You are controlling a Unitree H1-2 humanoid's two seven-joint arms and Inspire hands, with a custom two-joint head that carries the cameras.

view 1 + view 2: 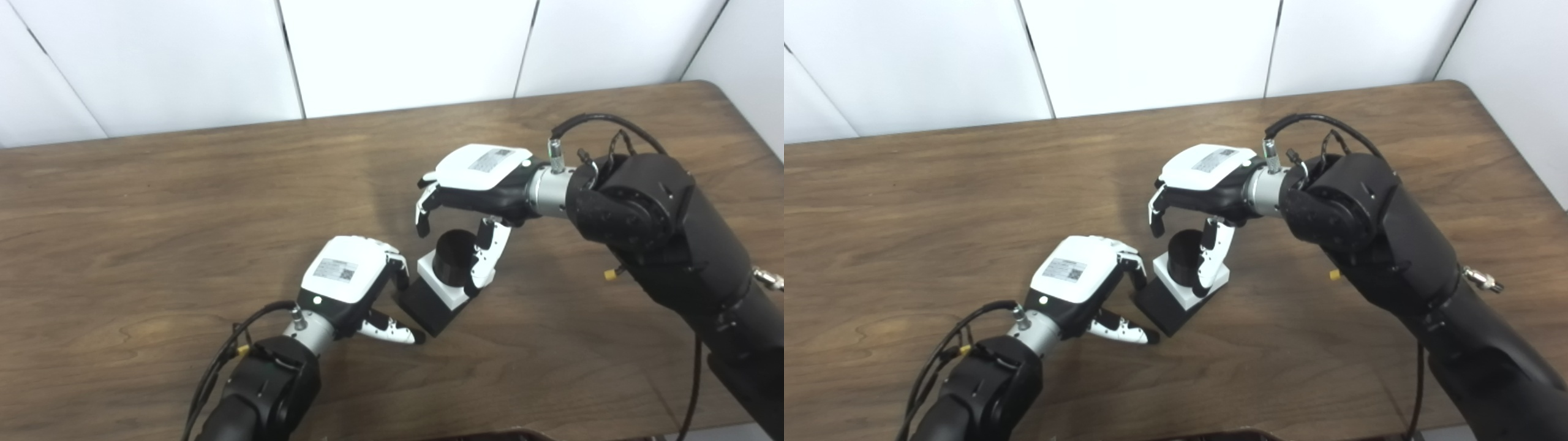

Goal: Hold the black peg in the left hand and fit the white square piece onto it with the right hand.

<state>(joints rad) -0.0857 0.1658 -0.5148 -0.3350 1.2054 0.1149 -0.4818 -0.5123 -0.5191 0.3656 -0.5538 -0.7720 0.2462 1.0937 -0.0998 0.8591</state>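
The black peg (453, 250) stands upright on its black square base (429, 306) on the table. The white square piece (436, 277) sits around the peg, resting on the base. My left hand (349, 275) is half open at the left side of the base, its thumb along the front edge. My right hand (478, 177) hovers over the peg with its fingers apart. Its thumb (487, 257) touches the right side of the white piece, and its other fingers (422, 217) hang free to the left of the peg.
The wooden table (153, 233) runs to white wall panels at the back. Its right edge (750, 116) is close to my right arm. The table's front edge lies just below my arms.
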